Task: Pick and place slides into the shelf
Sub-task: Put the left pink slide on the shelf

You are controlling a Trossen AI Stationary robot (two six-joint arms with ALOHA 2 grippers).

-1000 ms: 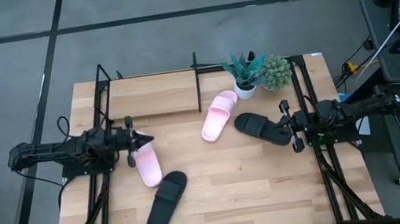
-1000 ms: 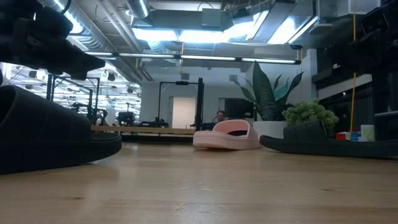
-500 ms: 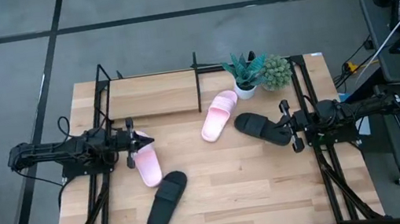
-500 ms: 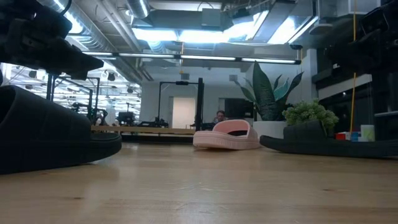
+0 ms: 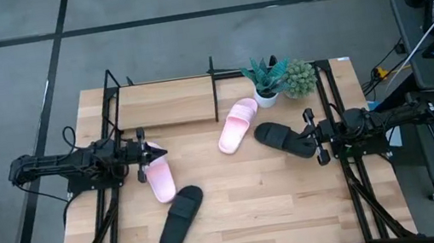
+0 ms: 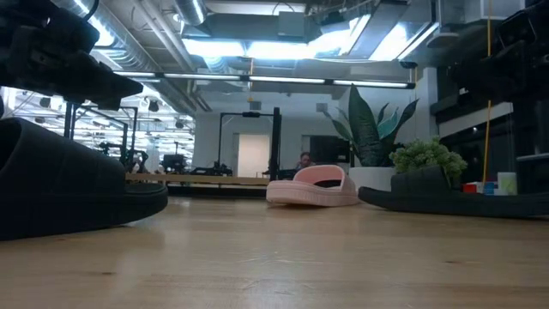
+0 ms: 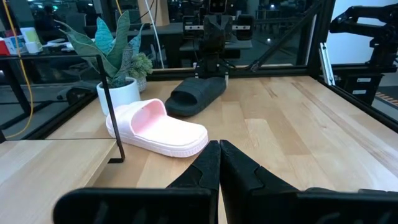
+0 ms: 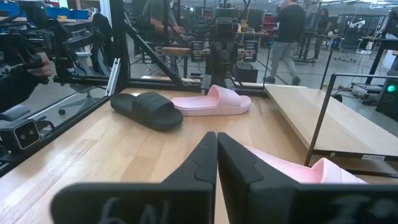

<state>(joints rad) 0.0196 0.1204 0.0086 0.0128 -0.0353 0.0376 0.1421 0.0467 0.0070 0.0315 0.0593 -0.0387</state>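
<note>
1. The table (image 5: pixel 297 196) from overhead: all four slides lie loose on the wood, none on the shelf (image 5: pixel 167 103), which sits at the back left with its wooden base bare.
2. Potted plants (image 5: pixel 278 79) stand just right of the shelf.
3. One pink slide (image 5: pixel 237 124) lies near the plants, the other pink slide (image 5: pixel 159 180) just off the left gripper (image 5: pixel 160 152).
4. One black slide (image 5: pixel 181 218) sits toward the front, the other black slide (image 5: pixel 283 139) by the right gripper (image 5: pixel 309 135).
5. Only the wrist views settle this: both pairs of fingers are pressed together, gripping nothing.
6. The right wrist view alone shows people walking beyond the table.
</note>
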